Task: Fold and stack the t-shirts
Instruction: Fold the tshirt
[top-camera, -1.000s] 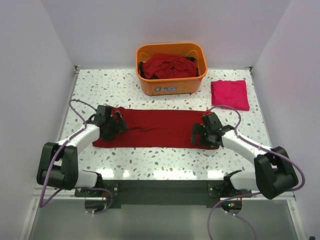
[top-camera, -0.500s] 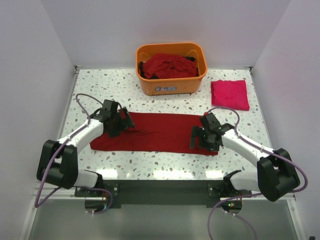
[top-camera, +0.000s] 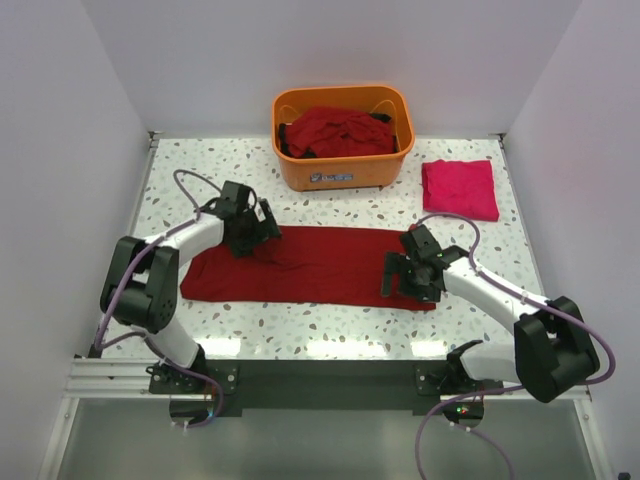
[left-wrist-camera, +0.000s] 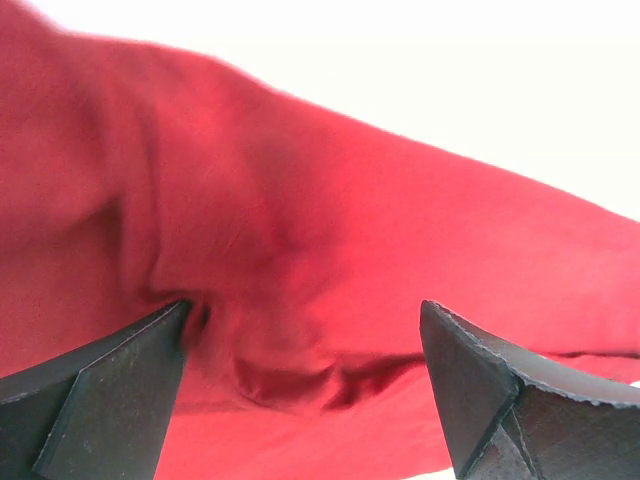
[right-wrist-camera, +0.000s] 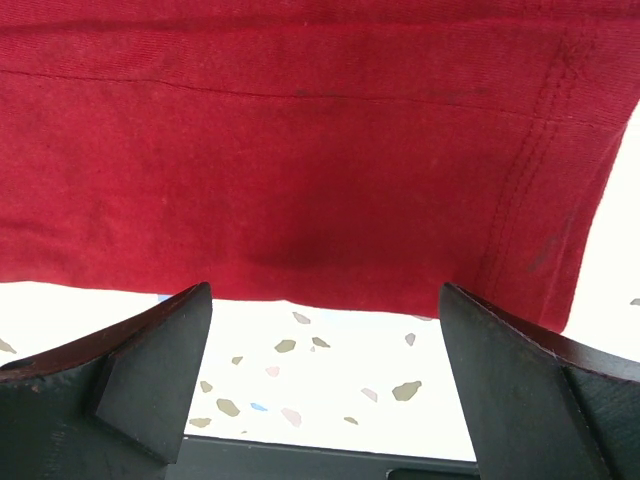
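Note:
A dark red t-shirt (top-camera: 310, 265) lies folded into a long flat strip across the middle of the table. My left gripper (top-camera: 256, 228) is open over the strip's far left corner, and its wrist view shows wrinkled red cloth (left-wrist-camera: 300, 300) between the jaws, not gripped. My right gripper (top-camera: 404, 280) is open over the strip's right end, and in its wrist view the shirt's near edge (right-wrist-camera: 330, 200) lies just past the fingertips. A pinkish-red t-shirt (top-camera: 459, 188) lies folded at the back right. More dark red t-shirts (top-camera: 338, 131) fill the tub.
The orange plastic tub (top-camera: 343, 172) stands at the back centre of the speckled table (top-camera: 320, 330). White walls close in the left, right and back sides. The table's dark front edge shows in the right wrist view (right-wrist-camera: 300, 465).
My left gripper has moved up and right along the shirt's left end to its far corner. The shirt's left end has shifted. My right gripper has barely moved.

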